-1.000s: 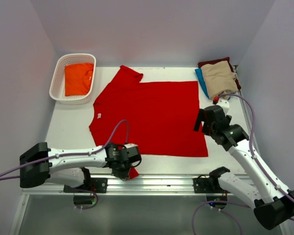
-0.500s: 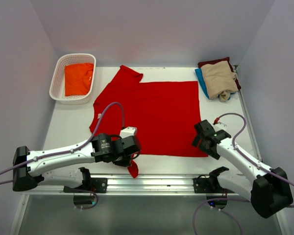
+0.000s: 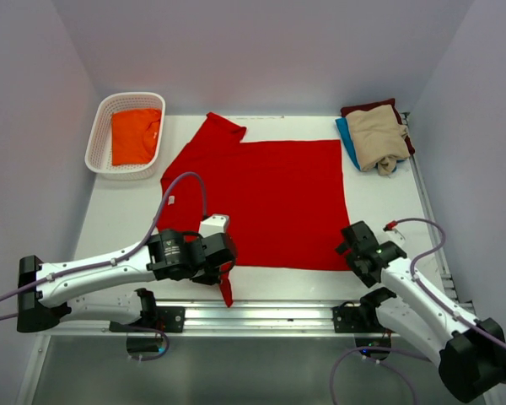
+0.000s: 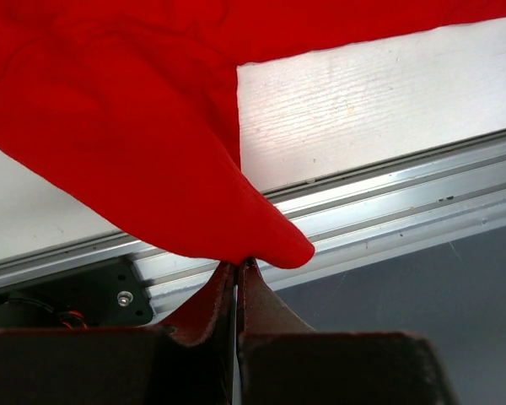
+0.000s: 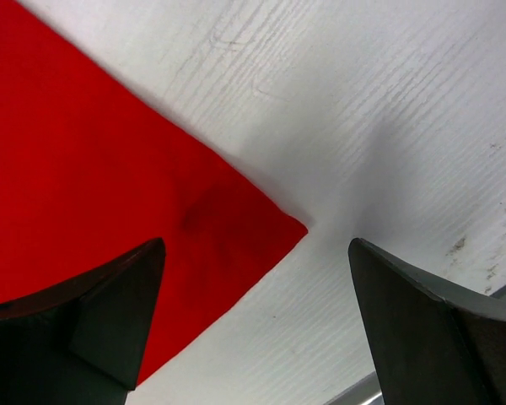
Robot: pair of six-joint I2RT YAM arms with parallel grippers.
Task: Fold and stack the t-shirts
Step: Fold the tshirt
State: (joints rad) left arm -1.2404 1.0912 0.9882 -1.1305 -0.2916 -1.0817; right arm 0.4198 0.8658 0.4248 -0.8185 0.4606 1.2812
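Note:
The large red t-shirt [image 3: 261,198] lies spread flat in the middle of the table, its small white tag [image 3: 172,201] at the left. My left gripper [image 3: 224,274] is shut on the shirt's near sleeve; in the left wrist view the red cloth [image 4: 135,126] hangs from the closed tips [image 4: 238,263] over the table's near edge. My right gripper [image 3: 359,250] is open, low over the shirt's near right corner [image 5: 110,194], with one finger on each side of it [image 5: 257,253]. The orange shirt [image 3: 135,135] lies in the basket. Folded beige [image 3: 375,135], maroon [image 3: 367,108] and blue [image 3: 344,133] shirts are stacked at the back right.
The white slotted basket [image 3: 97,139] stands at the back left. An aluminium rail [image 3: 270,314] runs along the table's near edge, also seen under the sleeve in the left wrist view [image 4: 388,211]. Walls close in the left, back and right sides.
My right arm has swung from the table's right side down to the shirt's near right corner. My left gripper has moved up and slightly toward the back of the table, holding the sleeve.

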